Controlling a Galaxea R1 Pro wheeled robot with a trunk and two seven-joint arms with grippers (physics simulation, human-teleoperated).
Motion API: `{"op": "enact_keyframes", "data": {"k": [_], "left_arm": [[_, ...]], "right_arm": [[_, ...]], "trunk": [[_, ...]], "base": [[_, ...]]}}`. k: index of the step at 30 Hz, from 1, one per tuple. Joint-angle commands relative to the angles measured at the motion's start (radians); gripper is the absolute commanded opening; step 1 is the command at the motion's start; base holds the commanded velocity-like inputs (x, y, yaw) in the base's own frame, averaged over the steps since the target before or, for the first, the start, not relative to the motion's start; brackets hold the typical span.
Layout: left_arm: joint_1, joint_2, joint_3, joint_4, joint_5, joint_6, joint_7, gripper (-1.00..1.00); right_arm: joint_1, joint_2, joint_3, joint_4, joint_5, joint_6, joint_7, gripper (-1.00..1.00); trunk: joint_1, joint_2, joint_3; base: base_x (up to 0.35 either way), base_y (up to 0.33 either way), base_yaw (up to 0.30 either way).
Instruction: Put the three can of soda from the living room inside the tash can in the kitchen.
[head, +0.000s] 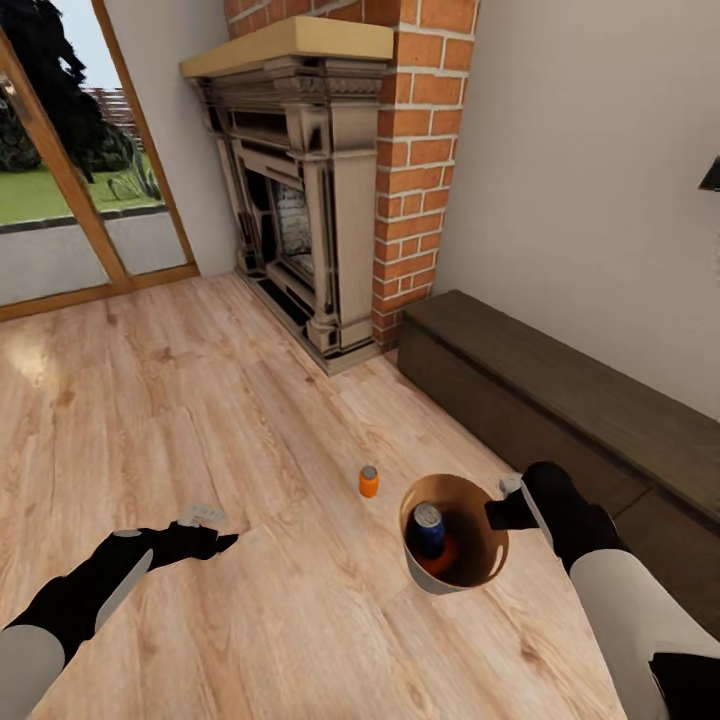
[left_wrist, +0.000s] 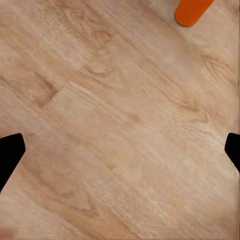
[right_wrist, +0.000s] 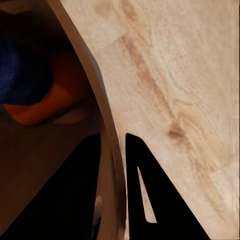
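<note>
Nearest to me, the right gripper (head: 508, 512) is pinched tight on the rim of the trash can (head: 480, 565), one finger inside the wall and one outside, as the right wrist view makes plain. The bin looks to be carried by that edge, out over the middle of the wood floor (head: 200, 420). Inside it stands a dark blue can (head: 428, 528), with an orange can (head: 446, 556) lying beneath it.

The left gripper (head: 208, 528) hangs low over bare boards with its jaws spread wide and nothing between them.

A little further on, the third can (head: 369, 481), also orange, stands upright on the floor, just beyond the bin and between the two arms. Past it, the long dark cabinet (head: 560, 400) runs along the right wall, with the brick fireplace (head: 330, 190) and glass doors (head: 70, 200) behind.

The worry, I'd say, is that thin-rim grip: any swing could tip the bin and spill both cans. The loose can could also topple and roll if an approaching finger clips it.
</note>
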Motion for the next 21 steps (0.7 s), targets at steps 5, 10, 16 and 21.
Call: {"op": "enact_keyframes", "data": {"k": [5,10,16,21], "left_arm": [[0.0,0.0,0.0,0.0,0.0,0.0,0.0,1.0],[0.0,0.0,0.0,0.0,0.0,0.0,0.0,1.0],[0.0,0.0,0.0,0.0,0.004,-0.003,0.0,1.0],[0.0,-0.001,0.0,0.001,0.002,-0.002,0.0,1.0]], "right_arm": [[0.0,0.002,-0.001,0.0,-0.025,0.003,0.006,-1.0],[0.0,0.002,-0.002,0.0,-0.025,0.003,0.006,-1.0],[0.009,0.003,-0.002,0.0,-0.026,0.003,0.006,-1.0],[0.01,0.006,-0.001,0.0,-0.026,0.003,0.006,-1.0]], "trunk": [[0.0,0.0,0.004],[0.0,0.0,0.008],[0.0,0.0,0.012],[0.0,0.0,0.013]], "base": [[0.28,-0.13,-0.198],[0.29,-0.13,-0.179],[0.172,-0.075,-0.133],[0.013,0.161,-0.041]]}}
